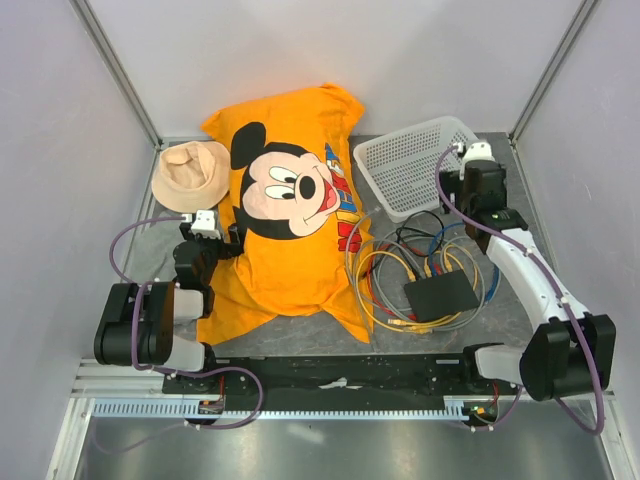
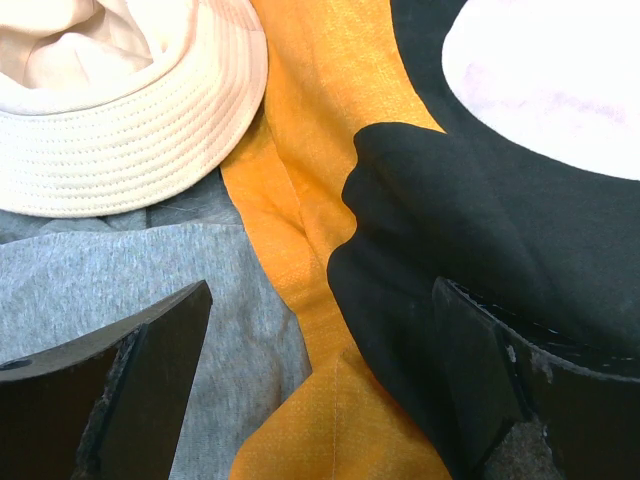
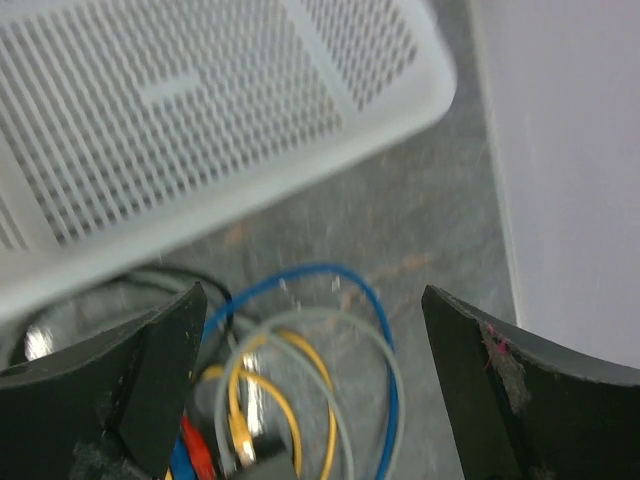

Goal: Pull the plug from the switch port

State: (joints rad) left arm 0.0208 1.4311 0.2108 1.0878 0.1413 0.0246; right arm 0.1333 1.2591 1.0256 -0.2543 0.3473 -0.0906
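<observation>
**Both jaws wide, nothing held**

Nearest my bases, the switch (image 1: 441, 294) lies flat on the table's (image 1: 300, 335) right side, with coloured cables (image 1: 378, 285) looping around it. Farther out, my left gripper (image 2: 320, 300) hangs spread over the orange shirt (image 1: 300, 270) beside the cream hat (image 1: 190, 175). My right gripper (image 3: 312, 300) gapes above the cables by the white basket (image 1: 405, 170).

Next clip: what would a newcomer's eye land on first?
The orange Mickey Mouse shirt sprawls across the middle, a beige bucket hat at its left edge. To its right, the black switch sits amid a tangle of coloured cables, with a white mesh basket behind it.
</observation>
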